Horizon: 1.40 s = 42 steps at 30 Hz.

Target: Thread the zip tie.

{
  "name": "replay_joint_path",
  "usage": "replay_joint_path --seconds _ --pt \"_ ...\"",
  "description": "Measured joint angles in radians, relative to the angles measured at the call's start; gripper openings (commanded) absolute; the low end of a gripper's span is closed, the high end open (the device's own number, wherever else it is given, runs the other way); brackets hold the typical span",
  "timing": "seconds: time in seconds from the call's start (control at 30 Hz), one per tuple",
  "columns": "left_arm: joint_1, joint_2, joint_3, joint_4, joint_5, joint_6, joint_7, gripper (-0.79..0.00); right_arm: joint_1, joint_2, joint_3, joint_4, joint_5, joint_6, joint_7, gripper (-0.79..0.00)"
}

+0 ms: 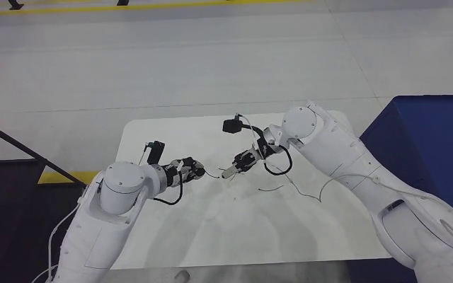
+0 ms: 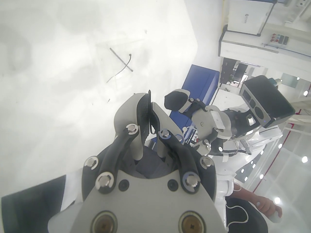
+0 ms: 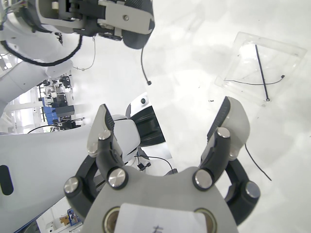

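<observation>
The thin black plastic zip tie (image 3: 142, 61) is clamped near one end in the left gripper (image 2: 148, 103), whose fingers are pressed together on the strap. A short stub of it pokes out past the fingertips. The rest of the strap hangs free above the white table (image 1: 212, 233), with its small square head dangling at the bottom, touching nothing.

The right gripper (image 3: 165, 103) sits close by and faces the left one with its fingers spread wide and nothing between them. Off to one side on the table lies a shallow clear plastic tray (image 3: 243, 44) holding two more black zip ties (image 3: 261, 66), crossed over each other.

The threading itself does not look begun: this seems to be the set-up, with one end secured and the other loose. The next move probably calls for the right gripper to close on the hanging strap just above the head (a small, swinging target). It would then bend that end round so the head's slot lines up with the stub. Alignment will need to be fine, since the strap is floppy.
</observation>
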Motion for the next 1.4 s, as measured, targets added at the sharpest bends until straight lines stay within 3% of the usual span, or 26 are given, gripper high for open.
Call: replay_joint_path --seconds 0.23,0.63,1.4 --pt "-0.027 0.004 0.036 -0.009 -0.024 0.108 -0.027 -0.785 -0.028 0.017 0.029 -0.082 -0.070 -0.011 -0.021 -0.576" --pt "-0.060 0.002 0.102 0.033 -0.074 0.100 -0.009 -0.785 -0.077 0.029 0.054 -0.189 -0.143 -0.057 -0.030 -0.606" --pt "-0.078 0.012 0.144 0.026 -0.143 0.097 0.017 -0.785 -0.079 0.008 0.065 -0.180 -0.103 -0.068 0.068 -0.696"
